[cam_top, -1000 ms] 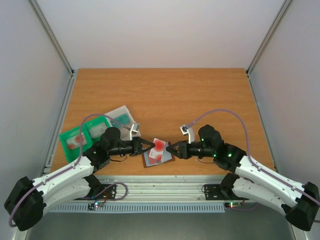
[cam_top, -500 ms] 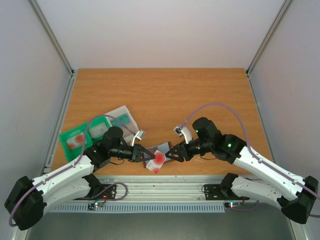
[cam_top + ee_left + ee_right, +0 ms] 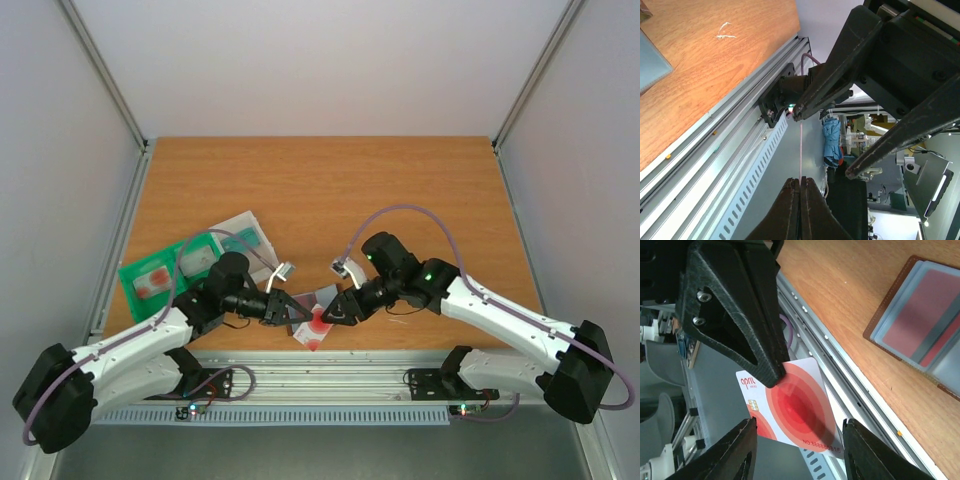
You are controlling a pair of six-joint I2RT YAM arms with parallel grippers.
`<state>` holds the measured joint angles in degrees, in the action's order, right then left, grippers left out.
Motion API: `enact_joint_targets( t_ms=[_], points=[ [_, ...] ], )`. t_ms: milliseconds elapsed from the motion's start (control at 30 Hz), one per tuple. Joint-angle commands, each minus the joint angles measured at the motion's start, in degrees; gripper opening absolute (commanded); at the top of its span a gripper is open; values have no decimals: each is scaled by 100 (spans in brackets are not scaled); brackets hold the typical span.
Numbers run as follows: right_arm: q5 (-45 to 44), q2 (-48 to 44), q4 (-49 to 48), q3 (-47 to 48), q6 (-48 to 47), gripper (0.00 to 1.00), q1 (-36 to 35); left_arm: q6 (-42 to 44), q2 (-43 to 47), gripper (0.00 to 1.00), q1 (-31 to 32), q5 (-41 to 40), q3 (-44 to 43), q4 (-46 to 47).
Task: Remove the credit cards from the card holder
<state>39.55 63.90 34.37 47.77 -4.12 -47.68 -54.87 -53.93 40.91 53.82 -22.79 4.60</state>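
The left gripper [image 3: 800, 182] is pinched tight on the edge of a white credit card [image 3: 795, 405], held over the table near its front edge. The card shows red rings, a chip, the word "april" and "NO. 8888888…". The right gripper [image 3: 800, 426] stands parted, one finger on each side of the card, while the card holder [image 3: 920, 305] lies open on the wood behind.

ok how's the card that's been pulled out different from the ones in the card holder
The pulled card is in the air, pinched at an edge by the left gripper; the pocketed cards lie flat in the card holder on the table. The pulled card's red circles show plainly; the pocketed cards look dull behind grey-blue sleeves. Both are reddish.
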Motion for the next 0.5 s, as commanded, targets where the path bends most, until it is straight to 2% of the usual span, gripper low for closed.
enact_joint_targets(
  t_ms=[0,133,333,467],
  points=[
    [272,41,-142,111,-214,48,-14,-121,-108,0,13,217,98,709],
    [259,91,-148,55,-260,42,-12,-133,-113,0,13,261,115,805],
    [401,129,-393,-105,-96,40,-13,-142,-59,1,14,317,239,1028],
    [407,223,-410,-106,-33,30,-8,-207,-40,1,13,359,311,1201]
  ],
)
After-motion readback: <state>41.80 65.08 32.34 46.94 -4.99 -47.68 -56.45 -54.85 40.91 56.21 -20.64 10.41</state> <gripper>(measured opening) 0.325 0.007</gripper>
